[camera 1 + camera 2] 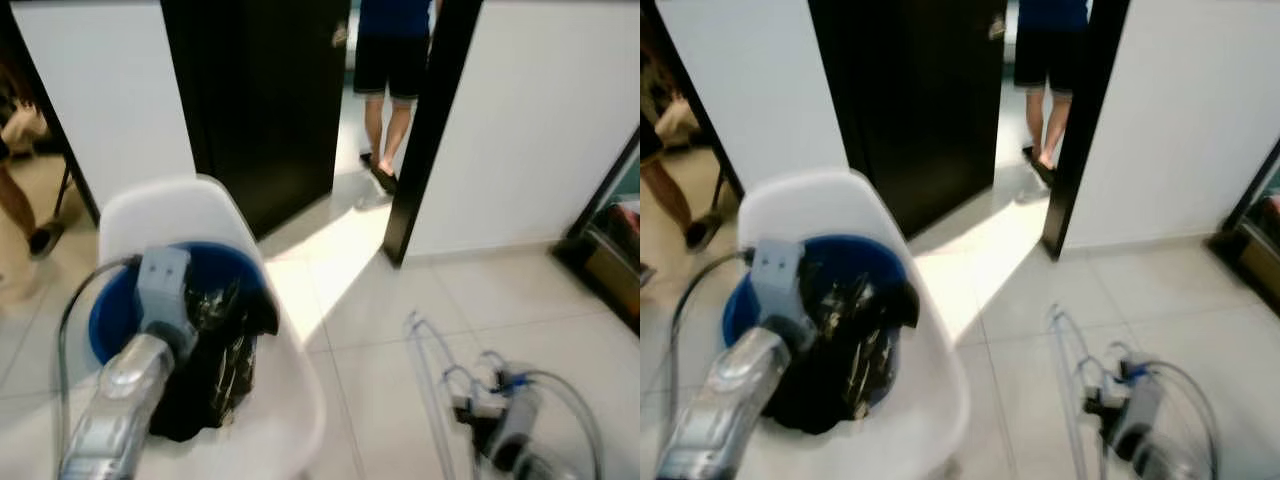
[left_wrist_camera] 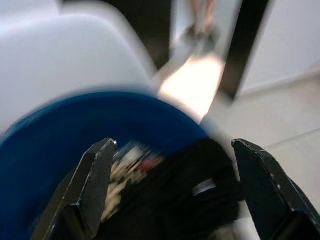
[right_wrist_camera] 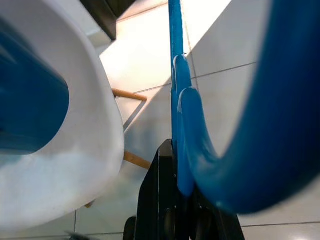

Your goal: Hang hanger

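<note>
Blurred black clothes (image 1: 215, 370) lie in the blue basin (image 1: 110, 310); left gripper (image 2: 175, 190) wide above it; right gripper (image 3: 182, 200) clamps the blue hanger (image 3: 176, 75).

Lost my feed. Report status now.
Left end effector open over dark clothes in blue basin on white chair. Right end effector shut on blue hanger, well above the floor. Person standing in doorway ahead.
</note>
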Motion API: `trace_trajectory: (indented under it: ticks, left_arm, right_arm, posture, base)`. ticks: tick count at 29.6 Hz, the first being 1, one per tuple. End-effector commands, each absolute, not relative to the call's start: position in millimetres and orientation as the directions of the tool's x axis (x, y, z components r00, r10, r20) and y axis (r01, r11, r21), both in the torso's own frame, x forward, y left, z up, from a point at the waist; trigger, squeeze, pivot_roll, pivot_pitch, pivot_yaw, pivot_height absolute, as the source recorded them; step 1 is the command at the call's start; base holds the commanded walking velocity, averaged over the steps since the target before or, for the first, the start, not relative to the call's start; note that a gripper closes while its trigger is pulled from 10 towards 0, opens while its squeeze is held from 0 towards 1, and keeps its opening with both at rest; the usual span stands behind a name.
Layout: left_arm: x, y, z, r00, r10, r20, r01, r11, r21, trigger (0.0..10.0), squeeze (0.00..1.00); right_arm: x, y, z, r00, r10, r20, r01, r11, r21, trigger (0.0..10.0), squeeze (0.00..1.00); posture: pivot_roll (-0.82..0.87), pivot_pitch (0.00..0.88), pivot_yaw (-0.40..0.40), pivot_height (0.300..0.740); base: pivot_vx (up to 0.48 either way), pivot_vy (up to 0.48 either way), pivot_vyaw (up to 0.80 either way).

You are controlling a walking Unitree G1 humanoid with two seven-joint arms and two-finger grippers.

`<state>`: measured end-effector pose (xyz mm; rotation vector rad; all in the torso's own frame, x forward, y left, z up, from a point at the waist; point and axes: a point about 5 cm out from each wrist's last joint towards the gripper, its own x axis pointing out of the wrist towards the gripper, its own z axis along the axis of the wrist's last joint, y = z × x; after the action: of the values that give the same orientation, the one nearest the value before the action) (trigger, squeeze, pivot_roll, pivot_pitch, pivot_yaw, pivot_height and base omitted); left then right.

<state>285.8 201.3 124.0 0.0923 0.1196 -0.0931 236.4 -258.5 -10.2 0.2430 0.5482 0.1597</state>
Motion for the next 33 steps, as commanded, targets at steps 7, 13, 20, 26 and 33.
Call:
trace_trajectory:
  ticks: [7,13,20,26,33]
  left_arm:
    - [272,201,93,0.898,-0.041,-0.438,0.142,0.97,0.199,10.0,0.0]
    - [253,191,73,0.791,-0.101,-0.603,0.167,0.984,0.055,10.0,0.0]
    - [235,210,45,0.709,0.033,-0.704,-0.002,0.999,0.045,10.0,0.0]
    - [231,214,34,0.673,0.073,-0.736,-0.032,0.997,0.07,10.0,0.0]
    - [223,210,21,0.619,0.057,-0.783,-0.019,0.998,0.057,5.1,0.0]
  right_arm:
    - [228,-268,-16,0.821,0.18,-0.542,-0.057,0.97,0.235,10.0,0.0]
    - [228,-268,-17,0.812,0.177,-0.557,-0.059,0.973,0.224,10.0,0.0]
    - [228,-266,-17,0.806,0.177,-0.565,-0.062,0.974,0.217,10.0,0.0]
    - [228,-266,-18,0.804,0.176,-0.568,-0.063,0.975,0.214,10.0,0.0]
    - [227,-266,-19,0.802,0.173,-0.571,-0.062,0.976,0.209,10.0,0.0]
  posture:
    - [-0.01,0.0,-0.03,0.74]
    - [0.0,0.0,-0.034,0.74]
    - [-0.01,0.0,-0.028,0.74]
    - [-0.01,0.0,-0.027,0.74]
    - [-0.01,0.0,-0.025,0.74]
  base:
    - [0.0,0.0,0.0]
    - [0.0,0.0,0.0]
    - [0.0,0.0,0.0]
    - [0.0,0.0,0.0]
    - [0.0,0.0,0.0]
